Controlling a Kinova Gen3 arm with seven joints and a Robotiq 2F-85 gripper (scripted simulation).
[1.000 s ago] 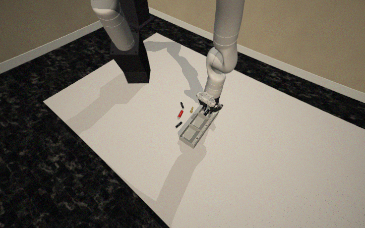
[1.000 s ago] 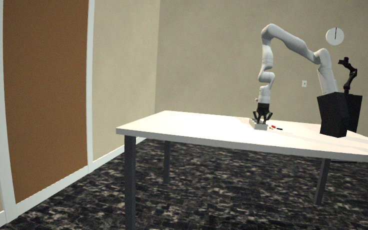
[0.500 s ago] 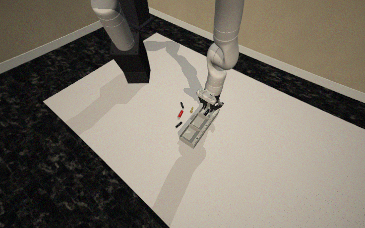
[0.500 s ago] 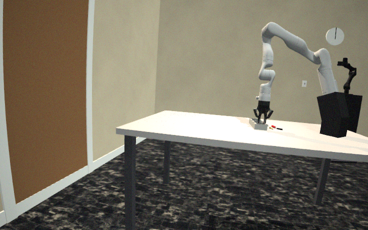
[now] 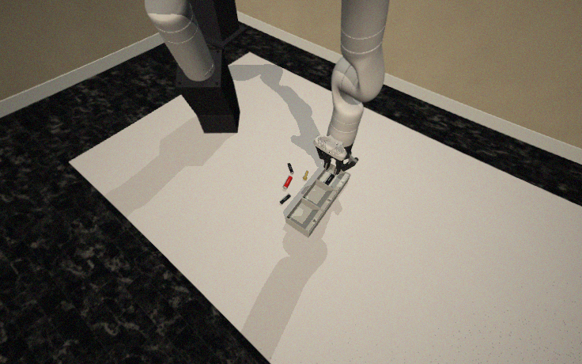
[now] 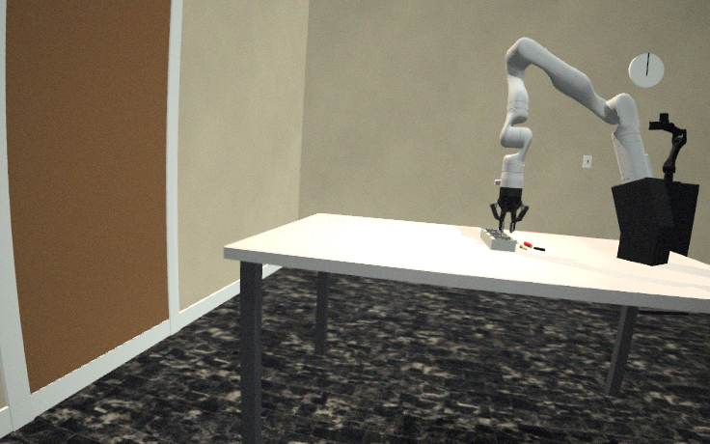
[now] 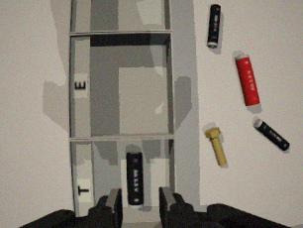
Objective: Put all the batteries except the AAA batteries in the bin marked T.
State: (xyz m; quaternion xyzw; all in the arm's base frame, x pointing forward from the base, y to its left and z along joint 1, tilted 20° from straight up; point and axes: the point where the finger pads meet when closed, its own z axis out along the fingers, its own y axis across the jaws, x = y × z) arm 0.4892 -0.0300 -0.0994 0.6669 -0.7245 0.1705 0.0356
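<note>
A grey tray of three bins marked A, E and T stands on the white table. A black battery lies flat on the floor of bin T. My gripper hangs just above bin T, its fingers apart on either side of the battery's near end and not touching it. Beside the tray lie a red battery and two smaller black batteries.
A yellow bolt lies on the table between the tray and the red battery. Bins A and E hold nothing. The arm's black base stands at the table's far side.
</note>
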